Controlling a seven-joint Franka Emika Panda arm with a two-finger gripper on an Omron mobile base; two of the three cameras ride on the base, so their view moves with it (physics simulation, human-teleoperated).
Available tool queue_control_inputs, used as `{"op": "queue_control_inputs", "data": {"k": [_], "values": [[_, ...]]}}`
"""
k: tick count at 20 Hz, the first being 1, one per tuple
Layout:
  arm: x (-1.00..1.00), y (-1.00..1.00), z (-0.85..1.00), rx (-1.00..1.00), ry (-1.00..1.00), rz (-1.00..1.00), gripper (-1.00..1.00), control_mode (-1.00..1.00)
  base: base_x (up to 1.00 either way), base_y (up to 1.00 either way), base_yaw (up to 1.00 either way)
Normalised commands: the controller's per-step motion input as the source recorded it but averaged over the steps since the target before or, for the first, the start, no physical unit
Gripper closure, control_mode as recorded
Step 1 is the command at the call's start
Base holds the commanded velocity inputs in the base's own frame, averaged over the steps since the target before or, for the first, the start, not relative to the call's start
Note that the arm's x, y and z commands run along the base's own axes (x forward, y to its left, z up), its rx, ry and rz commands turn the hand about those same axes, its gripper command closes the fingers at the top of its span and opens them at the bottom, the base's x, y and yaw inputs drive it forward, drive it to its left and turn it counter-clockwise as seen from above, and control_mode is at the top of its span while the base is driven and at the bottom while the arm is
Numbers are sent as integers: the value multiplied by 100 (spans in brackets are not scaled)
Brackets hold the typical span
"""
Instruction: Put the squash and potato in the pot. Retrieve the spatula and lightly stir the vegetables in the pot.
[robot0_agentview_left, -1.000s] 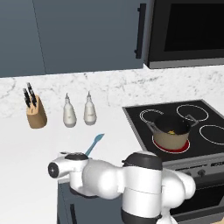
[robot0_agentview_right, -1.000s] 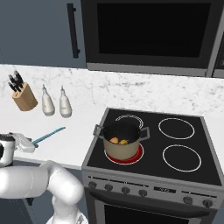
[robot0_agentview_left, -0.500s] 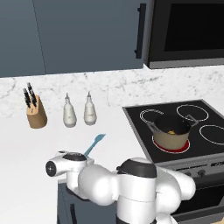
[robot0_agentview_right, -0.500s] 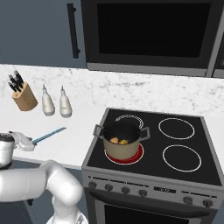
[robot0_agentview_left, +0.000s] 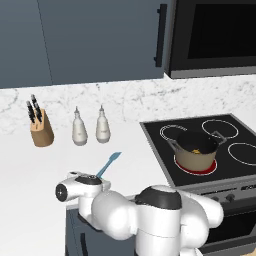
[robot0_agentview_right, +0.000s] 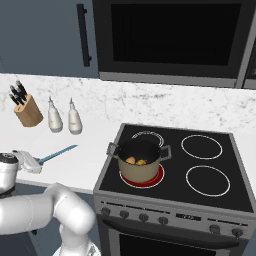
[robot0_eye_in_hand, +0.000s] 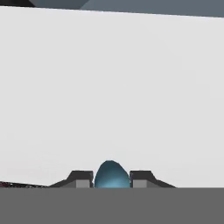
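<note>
- The spatula (robot0_agentview_left: 109, 165), light blue and slim with a small flared blade, lies on the white counter (robot0_agentview_left: 30, 165) left of the stove
- The tool (robot0_eye_in_hand: 112, 178) has its fingers on both sides of the handle end, gripping it
- The beige pot (robot0_agentview_right: 139, 162) on the stove holds the vegetables

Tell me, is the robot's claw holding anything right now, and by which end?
The gripper has the light blue spatula between its fingertips, at the handle's end; whether they pinch it cannot be told.

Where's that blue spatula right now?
The spatula lies on the white counter left of the stove, in front of the two bottles, its handle end between the gripper's fingertips.
</note>
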Motion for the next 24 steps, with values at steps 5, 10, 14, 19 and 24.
{"op": "queue_control_inputs", "data": {"k": [5,10,14,19,24], "values": [[-76,-6,79,25,-6,0,100,-100,0,0,0],[-84,-4,100,54,-2,-4,100,-100,0,0,0],[-40,-31,100,67,0,-19,100,-100,0,0,0],[-14,-61,100,70,0,-34,100,-100,0,0,0],[-5,-77,98,69,3,-45,100,-100,0,0,0]]}}
